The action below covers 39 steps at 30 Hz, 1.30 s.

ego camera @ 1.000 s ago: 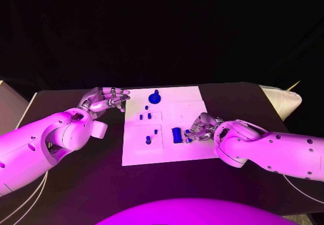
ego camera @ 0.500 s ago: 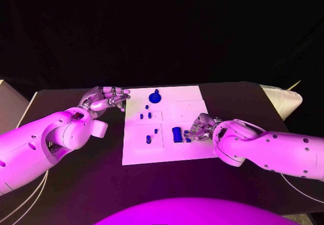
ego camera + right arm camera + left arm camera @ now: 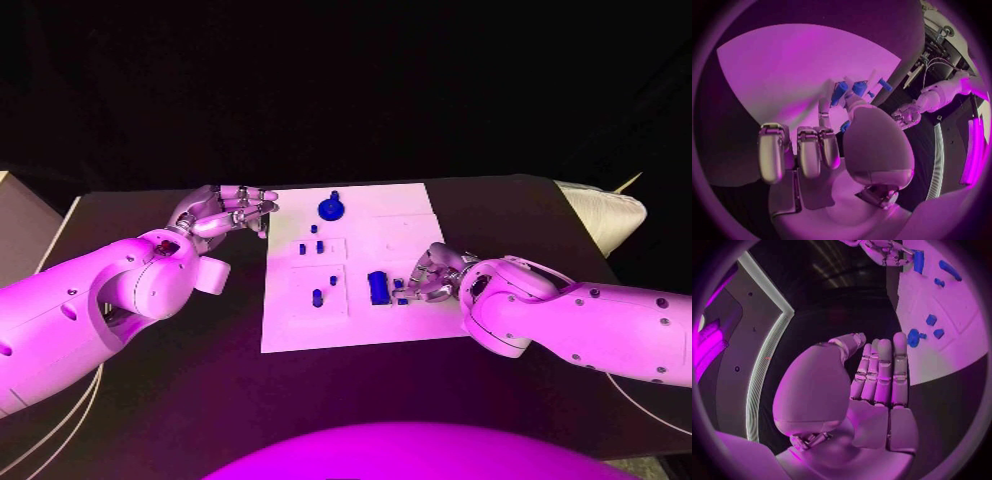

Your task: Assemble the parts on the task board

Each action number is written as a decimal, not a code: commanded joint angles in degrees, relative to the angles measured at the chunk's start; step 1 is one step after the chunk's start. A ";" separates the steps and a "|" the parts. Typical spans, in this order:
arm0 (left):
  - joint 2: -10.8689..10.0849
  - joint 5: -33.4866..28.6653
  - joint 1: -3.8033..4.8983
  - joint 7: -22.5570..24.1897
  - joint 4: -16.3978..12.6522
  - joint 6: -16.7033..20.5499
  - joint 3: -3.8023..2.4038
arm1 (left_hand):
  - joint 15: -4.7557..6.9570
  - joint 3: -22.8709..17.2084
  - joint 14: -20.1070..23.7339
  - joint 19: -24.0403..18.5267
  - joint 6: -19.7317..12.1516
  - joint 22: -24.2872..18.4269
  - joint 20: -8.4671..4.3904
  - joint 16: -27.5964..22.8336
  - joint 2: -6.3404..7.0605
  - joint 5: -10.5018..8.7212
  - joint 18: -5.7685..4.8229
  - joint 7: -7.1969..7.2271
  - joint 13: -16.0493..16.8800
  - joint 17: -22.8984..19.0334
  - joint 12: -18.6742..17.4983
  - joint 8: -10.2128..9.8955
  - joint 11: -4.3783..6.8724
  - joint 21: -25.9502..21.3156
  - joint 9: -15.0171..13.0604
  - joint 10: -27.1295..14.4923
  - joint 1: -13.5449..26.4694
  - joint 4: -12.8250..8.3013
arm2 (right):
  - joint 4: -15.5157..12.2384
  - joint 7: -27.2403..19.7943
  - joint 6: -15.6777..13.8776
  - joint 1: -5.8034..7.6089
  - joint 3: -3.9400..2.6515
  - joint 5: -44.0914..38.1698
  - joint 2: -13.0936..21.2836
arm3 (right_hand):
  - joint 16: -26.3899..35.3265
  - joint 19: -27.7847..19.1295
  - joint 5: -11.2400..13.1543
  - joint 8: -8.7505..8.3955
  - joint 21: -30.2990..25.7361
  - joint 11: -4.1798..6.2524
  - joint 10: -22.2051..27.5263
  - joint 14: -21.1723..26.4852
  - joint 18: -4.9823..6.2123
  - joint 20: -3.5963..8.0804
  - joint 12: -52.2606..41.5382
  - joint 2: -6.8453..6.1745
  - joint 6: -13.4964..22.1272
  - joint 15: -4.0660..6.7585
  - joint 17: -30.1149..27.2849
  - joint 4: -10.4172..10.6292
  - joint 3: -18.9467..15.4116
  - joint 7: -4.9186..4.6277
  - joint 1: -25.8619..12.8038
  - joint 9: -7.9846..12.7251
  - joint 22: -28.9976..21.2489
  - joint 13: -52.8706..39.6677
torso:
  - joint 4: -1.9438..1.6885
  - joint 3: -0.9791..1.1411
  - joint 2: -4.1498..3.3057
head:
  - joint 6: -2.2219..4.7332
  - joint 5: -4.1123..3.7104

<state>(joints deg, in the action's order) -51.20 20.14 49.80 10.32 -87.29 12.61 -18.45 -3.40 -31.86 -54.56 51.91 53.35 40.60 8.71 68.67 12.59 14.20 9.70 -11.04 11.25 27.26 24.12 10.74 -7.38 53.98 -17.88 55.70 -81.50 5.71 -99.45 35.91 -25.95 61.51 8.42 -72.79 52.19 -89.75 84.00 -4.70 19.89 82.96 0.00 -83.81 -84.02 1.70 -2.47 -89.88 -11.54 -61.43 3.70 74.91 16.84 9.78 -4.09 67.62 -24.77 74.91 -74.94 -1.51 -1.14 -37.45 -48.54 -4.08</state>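
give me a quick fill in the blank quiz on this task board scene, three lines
1. The white task board lies on a ____ table.
2. The ____ hand reaches onto the board beside the oblong blue part.
3. The left hand is off the board, by its ____ edge.

Missing words: black; right; left

The white board lies flat on the surface. A round blue part stands near its far edge, small blue pegs stand nearer its middle, one peg nearer the near edge, and a larger blue block beside that peg, toward the right edge
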 commanded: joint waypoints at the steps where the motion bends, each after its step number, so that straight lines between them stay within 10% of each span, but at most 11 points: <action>1: 0.07 -0.30 0.01 0.35 -0.08 -0.84 -0.04 | 0.11 0.09 0.23 0.48 0.11 -0.05 0.01 -0.14 -0.51 0.06 0.87 0.08 -0.05 -0.09 0.22 0.34 0.11 -0.33 0.06 -0.32 0.15 0.32 | -0.55 -4.07 -0.96 -0.08 0.01 0.87 0.68 | -0.25 4.15 1.38 0.31 -0.17 0.26 -6.19 -5.98 -0.11 0.51 -0.12 0.39 0.29 0.29 15.09 0.07 -1.08 0.09 -0.05 -0.09 11.16 -15.06 | 0.02 0.00 0.00 | 0.10 0.07; 4: 0.10 -0.30 0.01 0.35 -0.07 -0.83 -0.04 | 0.11 0.09 0.23 0.48 0.11 -0.05 0.01 -0.14 -0.51 0.06 0.87 0.08 -0.05 -0.09 0.22 0.34 0.11 -0.33 0.06 -0.32 0.15 0.32 | -0.83 -5.25 -1.37 -0.08 0.00 1.81 1.06 | -0.25 4.17 1.03 0.65 -0.17 0.25 -6.19 -5.98 -0.11 0.50 -0.12 1.36 0.35 0.35 15.09 0.16 -4.48 0.20 -0.46 -0.21 11.20 -15.06 | 0.04 0.00 0.01 | 0.23 0.09; 6: 0.13 -0.30 0.01 0.35 -0.05 -0.85 -0.04 | 0.11 0.09 0.23 0.48 0.11 -0.05 0.01 -0.14 -0.51 0.06 0.87 0.08 -0.05 -0.09 0.22 0.34 0.11 -0.33 0.06 -0.32 0.15 0.32 | -1.09 -5.99 -1.72 -0.09 0.00 2.38 1.26 | -0.25 4.21 -4.54 0.94 -0.11 0.31 -6.19 -5.98 -0.14 0.54 -0.12 3.01 0.69 0.40 15.09 -0.08 -9.25 0.17 -0.53 -0.35 11.29 -15.06 | 0.02 -0.02 -0.01 | 0.24 0.07; 10: 0.18 -0.30 0.00 0.35 -0.02 -0.85 -0.04 | 0.11 0.09 0.23 0.48 0.11 -0.05 0.01 -0.14 -0.51 0.06 0.87 0.08 -0.05 -0.09 0.22 0.34 0.11 -0.33 0.06 -0.32 0.15 0.32 | -1.66 -7.25 -2.61 -0.09 -0.01 3.20 1.71 | -0.25 4.28 -3.49 1.36 0.05 0.34 -6.19 -5.98 -0.17 0.58 -0.12 4.52 0.78 0.36 15.09 0.10 -13.18 0.19 -1.45 -0.51 11.44 -15.06 | -0.01 0.04 -0.06 | 0.18 0.12; 39: 0.10 -0.30 -0.03 0.38 -0.01 -0.88 -0.04 | 0.12 0.01 0.23 0.52 0.08 -0.11 0.01 -0.12 -0.67 0.08 0.89 0.10 -0.05 -0.10 0.25 0.37 0.13 -0.42 0.10 -0.34 0.11 0.44 | -1.58 -7.24 2.17 -0.29 -0.04 2.05 3.95 | -0.25 4.44 -0.19 1.63 0.48 0.38 -6.19 -5.98 -0.29 0.63 -0.12 4.71 0.81 0.39 15.09 -0.20 -11.00 0.20 10.92 -0.05 11.87 -15.06 | -0.03 -0.07 -0.02 | -0.11 0.14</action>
<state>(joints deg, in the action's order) -51.17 20.13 49.78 10.30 -87.20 12.58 -18.45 -3.40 -31.86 -54.56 51.91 53.35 40.55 8.71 68.67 12.59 14.20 9.70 -11.04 11.24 27.22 24.12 10.74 -7.38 53.75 -17.83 55.70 -81.50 5.70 -101.13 28.17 -24.47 61.28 8.39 -69.50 56.29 -89.75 83.91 -4.85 21.49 83.20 0.21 -84.03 -84.02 1.70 -2.15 -89.88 -7.02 -60.70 3.70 74.91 16.62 -1.45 -3.77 78.05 -24.86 74.95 -74.92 -1.52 -1.19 -37.45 -48.60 -3.92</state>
